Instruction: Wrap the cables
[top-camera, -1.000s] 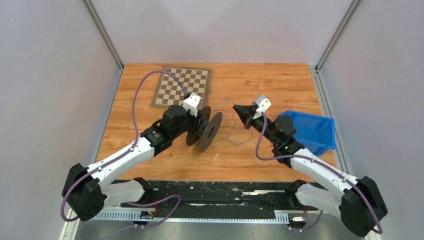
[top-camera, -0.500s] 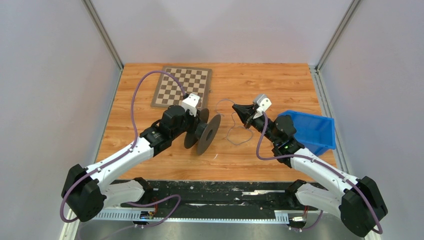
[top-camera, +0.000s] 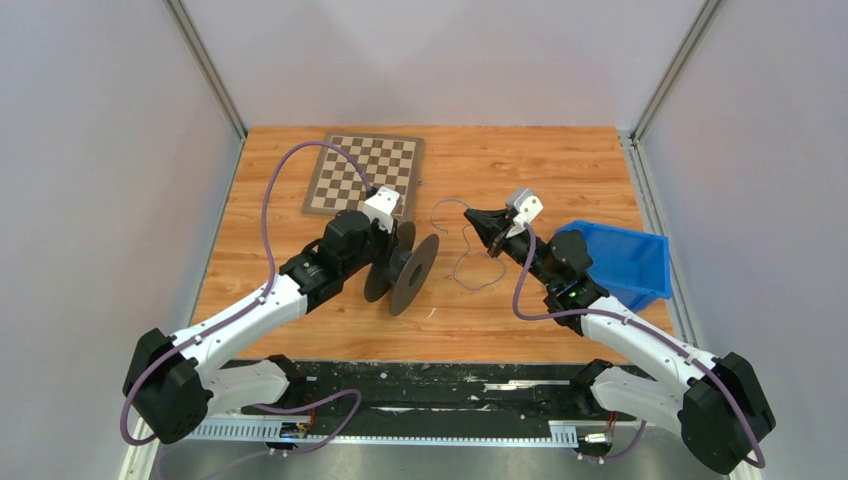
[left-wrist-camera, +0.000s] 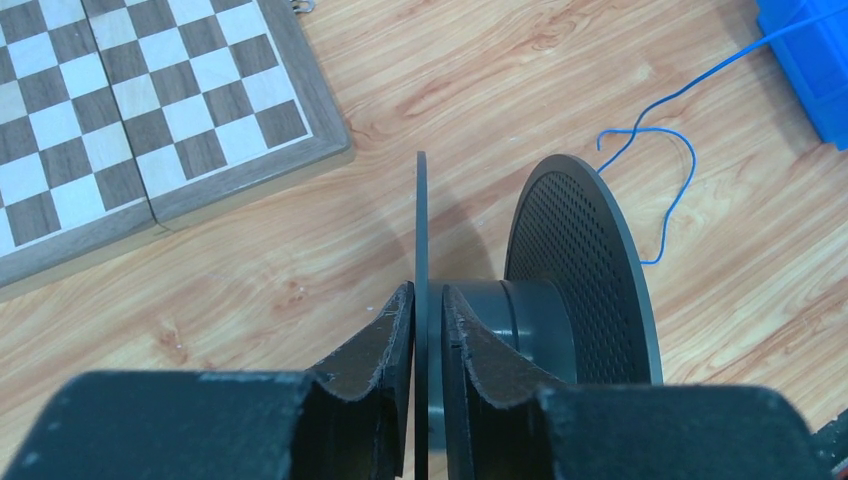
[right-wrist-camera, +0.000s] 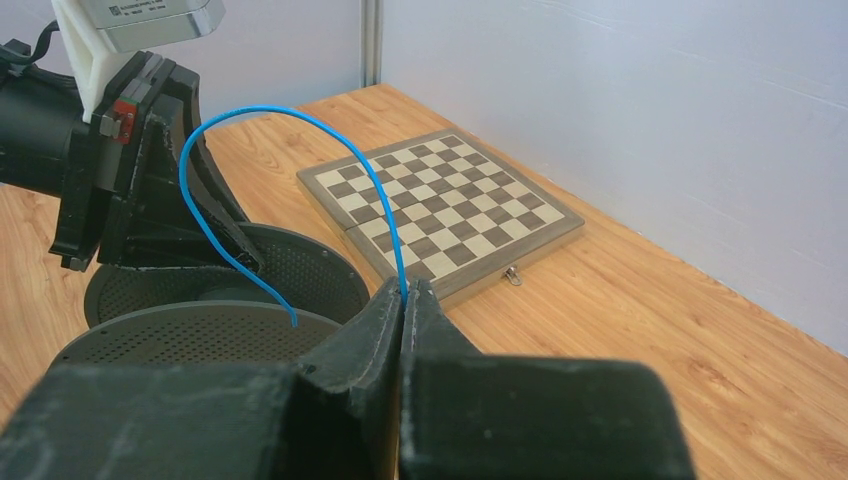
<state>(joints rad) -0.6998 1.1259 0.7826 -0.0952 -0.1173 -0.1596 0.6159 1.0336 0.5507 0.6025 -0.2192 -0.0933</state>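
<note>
The cable is a very thin wire, blue in the wrist views (right-wrist-camera: 370, 175) (left-wrist-camera: 680, 190) and grey from above (top-camera: 456, 265). It lies in loose loops on the table between the arms. My right gripper (top-camera: 470, 214) (right-wrist-camera: 408, 290) is shut on it, and the free end arcs up and over toward the spool. The black spool (top-camera: 405, 265) has two perforated flanges (left-wrist-camera: 580, 270) and is held on edge. My left gripper (top-camera: 392, 243) (left-wrist-camera: 425, 300) is shut on its near flange (left-wrist-camera: 421, 230).
A folded chessboard (top-camera: 365, 172) lies at the back left, just beyond the spool. A blue bin (top-camera: 625, 262) stands to the right, behind my right arm. Grey walls and metal posts enclose the wooden table (top-camera: 540, 160).
My left gripper has closed, and the spool has shifted slightly toward the near left. My right gripper has stayed still with the cable.
</note>
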